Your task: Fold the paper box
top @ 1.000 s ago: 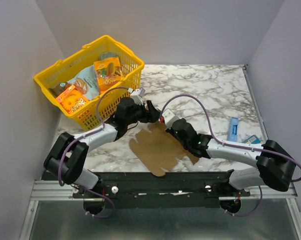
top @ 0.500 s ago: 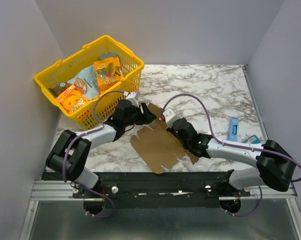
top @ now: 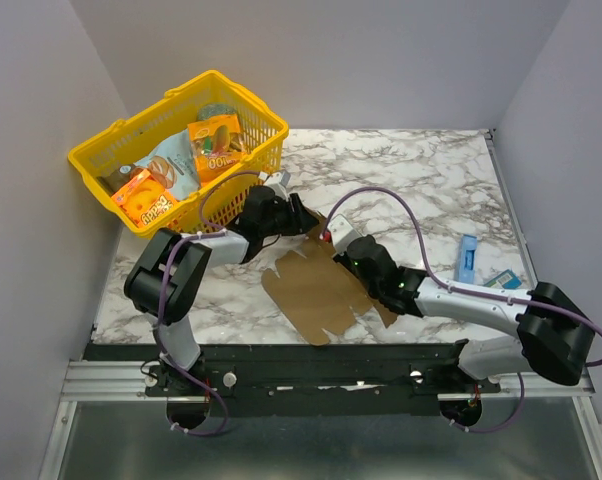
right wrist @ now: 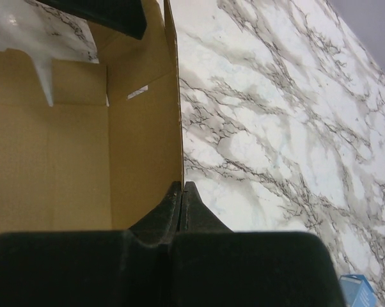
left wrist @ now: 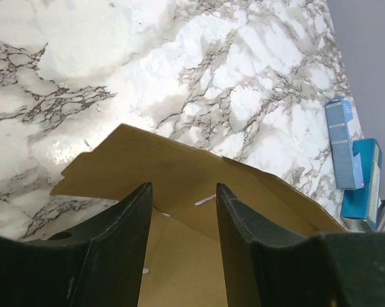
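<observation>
The paper box is a flat brown die-cut sheet on the marble table, with its far and right panels lifted. My right gripper is shut on the edge of the upright right panel; in the right wrist view the jaws pinch that edge. My left gripper is open at the sheet's far end. In the left wrist view its fingers straddle the raised far flap without closing on it.
A yellow basket of printed snack packs stands at the back left, close to the left arm. A small blue packet and a second blue box lie at the right edge, also seen in the left wrist view.
The left arm has swung back towards the basket, and its gripper has shifted slightly towards the far side. The far flap now stands raised. The right gripper keeps its hold.
</observation>
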Motion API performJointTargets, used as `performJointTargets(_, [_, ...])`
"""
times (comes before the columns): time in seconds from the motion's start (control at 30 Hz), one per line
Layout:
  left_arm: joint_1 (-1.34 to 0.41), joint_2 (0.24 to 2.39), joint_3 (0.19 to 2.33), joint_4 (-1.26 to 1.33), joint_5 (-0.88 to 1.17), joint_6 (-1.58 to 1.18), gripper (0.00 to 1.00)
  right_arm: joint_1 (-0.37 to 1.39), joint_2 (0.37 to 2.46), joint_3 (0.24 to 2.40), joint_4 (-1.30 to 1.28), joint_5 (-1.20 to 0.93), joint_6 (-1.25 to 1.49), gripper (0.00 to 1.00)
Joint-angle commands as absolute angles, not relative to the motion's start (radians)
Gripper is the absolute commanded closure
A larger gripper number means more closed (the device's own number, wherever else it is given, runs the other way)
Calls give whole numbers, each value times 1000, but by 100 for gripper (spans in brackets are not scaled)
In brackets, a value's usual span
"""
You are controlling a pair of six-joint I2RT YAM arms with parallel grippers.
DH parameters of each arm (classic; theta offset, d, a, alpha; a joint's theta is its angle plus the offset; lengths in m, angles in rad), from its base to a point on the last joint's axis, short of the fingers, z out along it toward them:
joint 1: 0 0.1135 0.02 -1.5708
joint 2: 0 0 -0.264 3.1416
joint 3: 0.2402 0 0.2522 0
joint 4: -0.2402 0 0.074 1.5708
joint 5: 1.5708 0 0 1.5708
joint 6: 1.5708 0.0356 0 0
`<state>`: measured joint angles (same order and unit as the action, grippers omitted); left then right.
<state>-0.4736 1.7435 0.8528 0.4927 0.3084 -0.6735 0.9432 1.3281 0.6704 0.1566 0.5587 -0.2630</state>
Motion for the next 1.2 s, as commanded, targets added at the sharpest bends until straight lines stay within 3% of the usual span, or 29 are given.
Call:
performJointTargets(0.0, [-469, 1821, 908, 500, 324, -669, 49, 948, 1287, 666, 193, 537, -259, 99])
performJointTargets(0.47, [-466, 1870, 967, 492, 311, -646, 49, 950, 1314, 678, 164, 503, -265, 99])
performJointTargets(1.17, [-465, 1582, 791, 499, 330, -539, 42, 948, 1424, 741, 94, 620, -224, 99])
